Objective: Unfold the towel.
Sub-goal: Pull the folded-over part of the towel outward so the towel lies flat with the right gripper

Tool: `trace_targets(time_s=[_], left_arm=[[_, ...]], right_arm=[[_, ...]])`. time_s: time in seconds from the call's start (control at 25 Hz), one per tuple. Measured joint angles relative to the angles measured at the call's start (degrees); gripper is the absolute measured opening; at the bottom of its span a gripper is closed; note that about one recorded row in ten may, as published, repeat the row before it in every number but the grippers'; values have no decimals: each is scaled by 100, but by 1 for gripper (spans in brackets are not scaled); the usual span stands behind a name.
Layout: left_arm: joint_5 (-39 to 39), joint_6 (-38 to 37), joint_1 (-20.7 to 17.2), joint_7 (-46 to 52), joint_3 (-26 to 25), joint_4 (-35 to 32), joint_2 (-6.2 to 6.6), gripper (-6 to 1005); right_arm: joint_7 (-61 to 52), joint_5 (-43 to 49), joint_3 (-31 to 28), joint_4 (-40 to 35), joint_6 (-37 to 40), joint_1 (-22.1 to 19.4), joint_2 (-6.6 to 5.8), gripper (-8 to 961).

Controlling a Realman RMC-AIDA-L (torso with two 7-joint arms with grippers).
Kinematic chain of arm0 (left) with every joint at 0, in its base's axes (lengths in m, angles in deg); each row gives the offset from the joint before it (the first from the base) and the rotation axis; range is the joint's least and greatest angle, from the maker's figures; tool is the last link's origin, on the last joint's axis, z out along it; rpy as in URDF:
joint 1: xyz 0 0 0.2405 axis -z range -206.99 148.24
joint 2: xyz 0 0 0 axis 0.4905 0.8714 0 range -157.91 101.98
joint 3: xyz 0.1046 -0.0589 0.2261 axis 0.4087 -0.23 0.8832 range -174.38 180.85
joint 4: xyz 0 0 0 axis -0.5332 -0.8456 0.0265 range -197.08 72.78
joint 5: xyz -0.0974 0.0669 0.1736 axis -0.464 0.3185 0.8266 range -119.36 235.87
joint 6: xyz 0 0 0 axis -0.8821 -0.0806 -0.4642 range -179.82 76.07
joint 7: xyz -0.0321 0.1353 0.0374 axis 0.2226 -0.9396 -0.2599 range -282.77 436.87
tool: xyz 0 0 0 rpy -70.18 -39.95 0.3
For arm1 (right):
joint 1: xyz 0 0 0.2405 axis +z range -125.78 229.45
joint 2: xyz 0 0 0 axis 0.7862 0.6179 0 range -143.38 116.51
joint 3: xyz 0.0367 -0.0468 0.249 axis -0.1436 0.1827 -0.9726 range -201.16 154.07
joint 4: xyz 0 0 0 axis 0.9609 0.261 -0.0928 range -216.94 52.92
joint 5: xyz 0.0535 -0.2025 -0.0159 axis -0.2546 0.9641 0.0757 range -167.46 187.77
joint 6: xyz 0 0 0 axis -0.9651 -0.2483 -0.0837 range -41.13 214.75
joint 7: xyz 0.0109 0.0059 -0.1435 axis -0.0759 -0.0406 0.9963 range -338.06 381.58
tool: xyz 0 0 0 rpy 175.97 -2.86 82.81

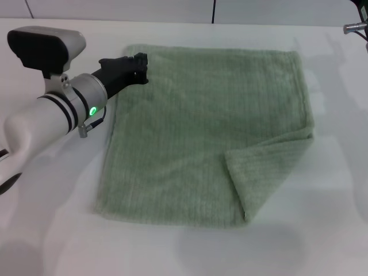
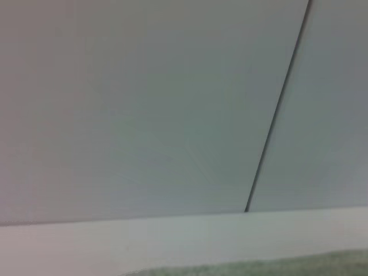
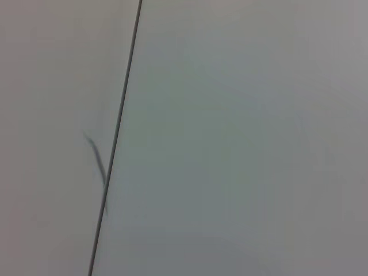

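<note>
The pale green towel (image 1: 201,126) lies spread on the white table (image 1: 52,230). Its near right corner (image 1: 261,172) is folded over onto the cloth as a triangular flap. My left gripper (image 1: 137,66) hovers at the towel's far left corner, at the cloth's edge. In the left wrist view only a thin strip of the towel (image 2: 270,265) shows along the picture's border. Of the right arm, a small dark part (image 1: 355,26) shows at the far right edge of the table; its gripper is out of view.
The table's far edge meets a pale wall with dark vertical seams (image 2: 279,109) (image 3: 118,132). White tabletop surrounds the towel on all sides.
</note>
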State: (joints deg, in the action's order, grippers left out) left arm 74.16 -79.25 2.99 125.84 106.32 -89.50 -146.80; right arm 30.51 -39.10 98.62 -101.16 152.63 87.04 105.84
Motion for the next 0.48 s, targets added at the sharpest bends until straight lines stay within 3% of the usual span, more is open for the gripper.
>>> trace_targets(time_s=[0.2, 0.48], left_arm=[[-1, 950, 87, 12, 194, -229, -16, 33], [-20, 1301, 159, 22, 353, -260, -29, 35]], right_arm=[[-10, 7, 0, 9, -22, 18, -7, 780], [-11, 13, 3, 3, -25, 32, -9, 781]])
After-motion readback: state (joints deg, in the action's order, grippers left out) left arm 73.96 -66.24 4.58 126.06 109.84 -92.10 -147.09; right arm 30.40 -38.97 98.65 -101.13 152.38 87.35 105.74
